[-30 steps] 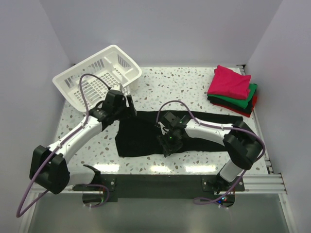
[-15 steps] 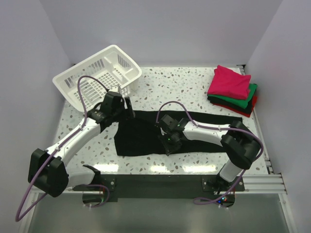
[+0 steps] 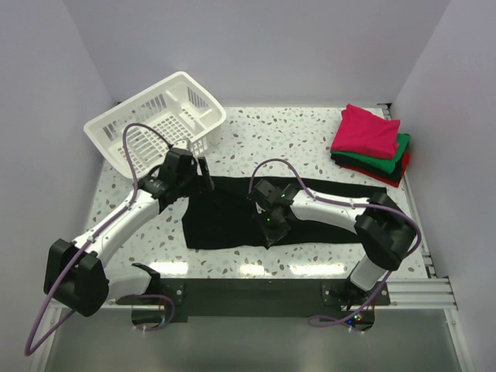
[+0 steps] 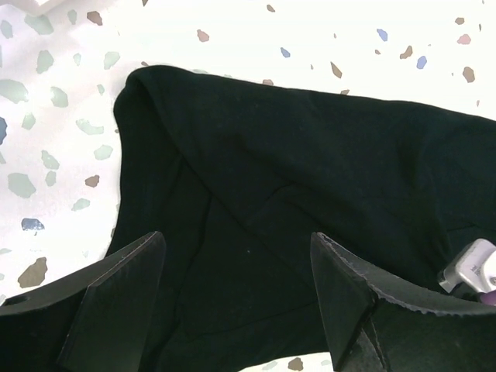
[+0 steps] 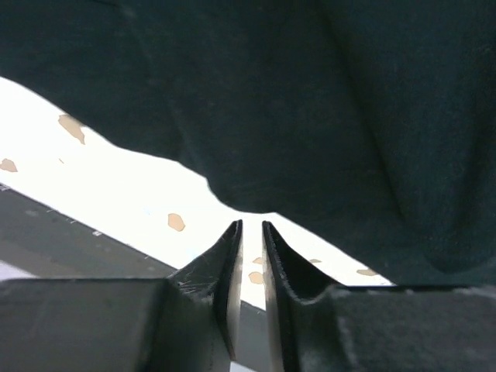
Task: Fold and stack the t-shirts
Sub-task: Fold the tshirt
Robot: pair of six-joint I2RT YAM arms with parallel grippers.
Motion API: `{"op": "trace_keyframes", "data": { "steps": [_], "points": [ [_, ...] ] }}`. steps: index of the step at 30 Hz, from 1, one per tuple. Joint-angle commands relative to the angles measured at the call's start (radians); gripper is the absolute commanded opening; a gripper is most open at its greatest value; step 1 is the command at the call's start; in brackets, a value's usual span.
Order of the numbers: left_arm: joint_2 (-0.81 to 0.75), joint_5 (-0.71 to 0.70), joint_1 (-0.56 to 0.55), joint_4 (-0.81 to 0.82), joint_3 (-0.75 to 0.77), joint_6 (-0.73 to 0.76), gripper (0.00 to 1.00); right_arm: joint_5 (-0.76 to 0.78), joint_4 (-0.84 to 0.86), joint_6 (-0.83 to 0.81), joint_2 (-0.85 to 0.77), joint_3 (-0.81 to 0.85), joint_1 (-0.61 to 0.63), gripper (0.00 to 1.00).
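A large black t-shirt lies spread flat across the middle of the table. My left gripper hovers over its far left corner, jaws open wide with only cloth below my left gripper. My right gripper is at the shirt's near hem. In the right wrist view the right gripper has its jaws drawn to a narrow slit, with table showing through and the black hem just beyond the tips. Folded t-shirts are stacked at the far right: magenta on green, with black and red beneath.
A white slatted basket lies tilted at the far left corner, just behind my left gripper. The speckled tabletop runs to walls on three sides. A dark rail borders the near edge by the arm bases.
The right gripper's jaws have narrowed from clearly open to a thin slit at the shirt's near hem. The left gripper has barely moved over the shirt's corner.
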Motion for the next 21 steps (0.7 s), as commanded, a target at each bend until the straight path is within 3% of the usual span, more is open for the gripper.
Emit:
{"op": "trace_keyframes", "data": {
  "steps": [1, 5, 13, 21],
  "points": [
    [-0.023, 0.014, 0.008, 0.016, -0.005, 0.007, 0.80, -0.042, -0.053, -0.002, -0.033, 0.066, 0.007, 0.18],
    [-0.019, 0.019, 0.010, 0.017, -0.005, 0.011, 0.80, -0.077, -0.021, -0.005, -0.018, 0.051, 0.008, 0.19],
    [-0.019, 0.020, 0.017, 0.011, 0.000, 0.024, 0.81, -0.036, 0.075, 0.007, 0.032, 0.013, 0.013, 0.39],
    [-0.019, 0.023, 0.030, 0.008, 0.004, 0.036, 0.81, 0.004, 0.103, 0.004, 0.091, 0.019, 0.015, 0.41]
  ]
}}
